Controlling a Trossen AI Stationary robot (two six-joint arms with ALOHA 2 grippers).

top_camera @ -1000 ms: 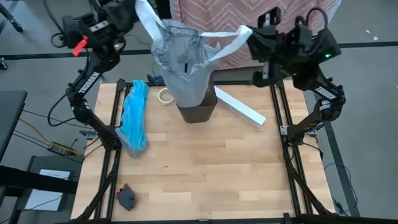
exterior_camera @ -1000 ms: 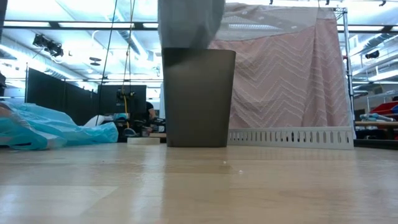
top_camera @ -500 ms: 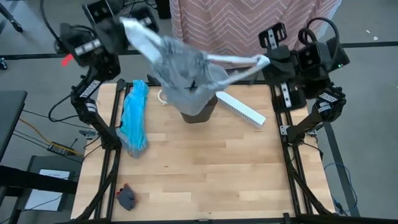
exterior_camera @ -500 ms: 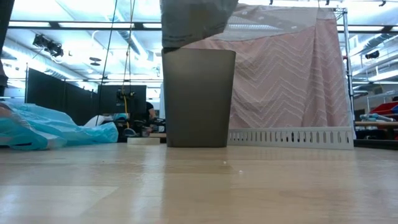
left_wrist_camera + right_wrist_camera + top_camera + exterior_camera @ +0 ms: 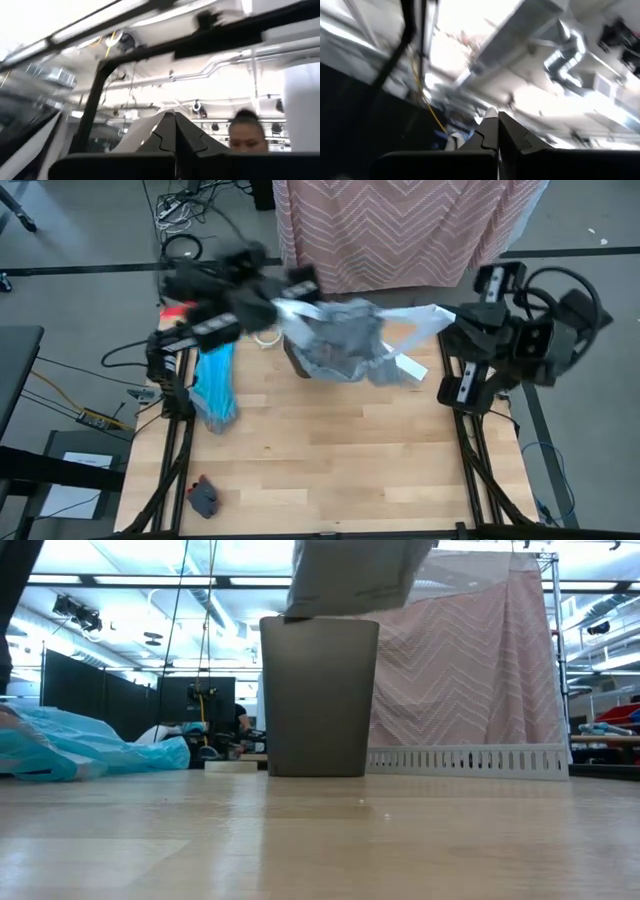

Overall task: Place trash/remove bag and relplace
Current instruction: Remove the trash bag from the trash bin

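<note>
The light grey bag (image 5: 345, 345) hangs stretched between my two raised grippers, above and just right of the dark bin (image 5: 318, 695). In the low view the bag's bottom (image 5: 355, 580) is at about the height of the bin's rim. My left gripper (image 5: 285, 305) is shut on one white loop handle. My right gripper (image 5: 440, 315) is shut on the other. The turquoise bag (image 5: 215, 380) lies in a crumpled strip along the table's left side. The trash is hidden. My left gripper pinches the bag's left handle (image 5: 137, 132) between its shut fingers, which slant upward. The handle runs taut from the fingers to the bag's mouth. My right gripper pinches the right handle (image 5: 425, 315) between its shut fingers, also slanting upward. That handle runs taut too, and the bag hangs between both holds.
A long white box (image 5: 405, 365) lies behind the bin on the right. A white tape ring (image 5: 265, 335) lies left of the bin, and a small dark object (image 5: 205, 498) sits at the near left corner. A pink cloth (image 5: 400, 230) hangs behind the table.
Both grippers have swung toward the table's near and right edges, still shut on the handles. The bag has come up out of the bin and shifted right and nearer with them. Its bottom has risen from inside the bin to rim height.
</note>
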